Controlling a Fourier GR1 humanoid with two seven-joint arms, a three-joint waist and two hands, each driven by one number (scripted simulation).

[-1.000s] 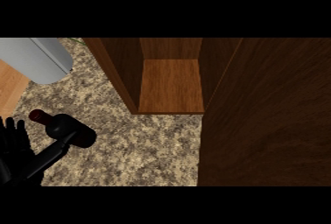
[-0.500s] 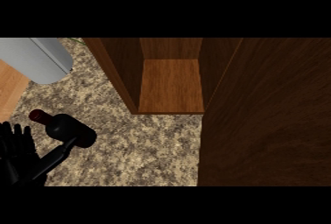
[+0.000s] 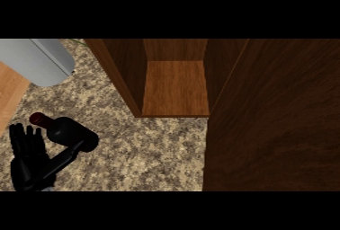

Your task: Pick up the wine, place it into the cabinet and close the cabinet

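Your left hand now sits slightly nearer the wine than a moment ago, fingers straight, thumb reaching it, so it stays ungrasped on the tabletop, left of the open cabinet.

left hand, fingers straight, beside wine bottle, cabinet door ajar

A speckled stone counter borders pale wood at left, a grey rounded object overlapping both.

A dark, red-capped wine bottle stands on the speckled desk, left of the open wooden cabinet.
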